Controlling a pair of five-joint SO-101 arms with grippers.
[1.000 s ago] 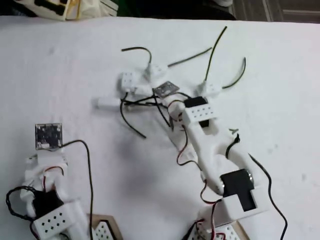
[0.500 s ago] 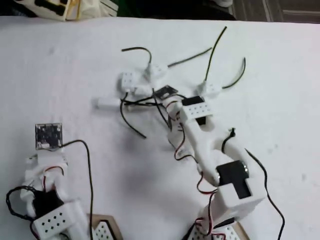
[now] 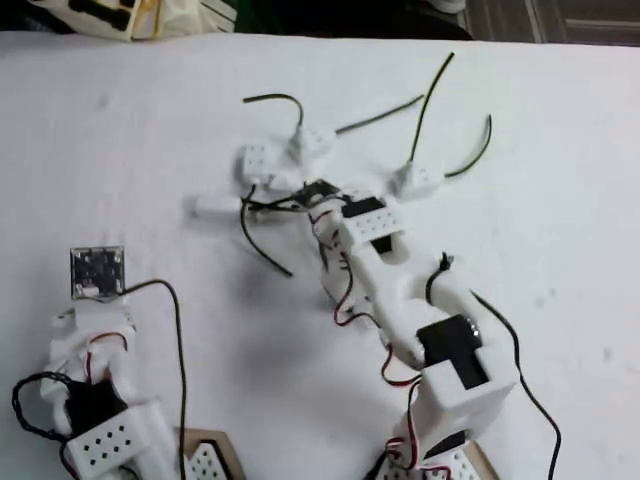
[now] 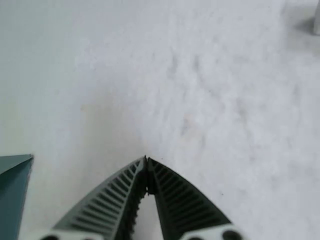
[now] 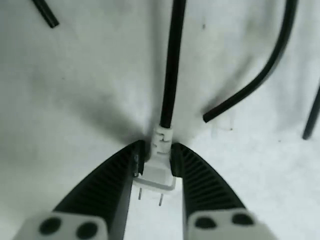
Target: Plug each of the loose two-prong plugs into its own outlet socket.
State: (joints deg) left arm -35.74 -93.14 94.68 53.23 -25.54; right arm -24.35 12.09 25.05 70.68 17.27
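I'm reading this as early in the job: R jaws are clamping one white two-prong plug (image 5: 156, 175) by its body, prongs pointing back toward the wrist cam, its black cord (image 5: 172, 65) running away over the table (image 3: 120, 120). In the high view the R arm (image 3: 400, 290) is reaching to mid-table, tip sitting in the tangle of cords just beside the cluster of white blocks, so the plug is being held there, on or just over the surface (can't tell which), and not in any socket yet. L jaws are sitting closed, tips touching, nothing between them. The L arm (image 3: 95, 400) is parked at the robot's near left, well apart from the cluster. For containers I'm counting the sockets: the socket block (image 3: 257, 159) w/ visible holes is looking bare, nothing in it afaict. Two more white pieces w/ cords are lying nearby, one (image 3: 312, 142) just beside that block and one (image 3: 417, 180) further right. I can't tell if those are seated or loose. So I'm judging one plug in hand, zero confirmed seated, this insertion and prob. the rest left to do.
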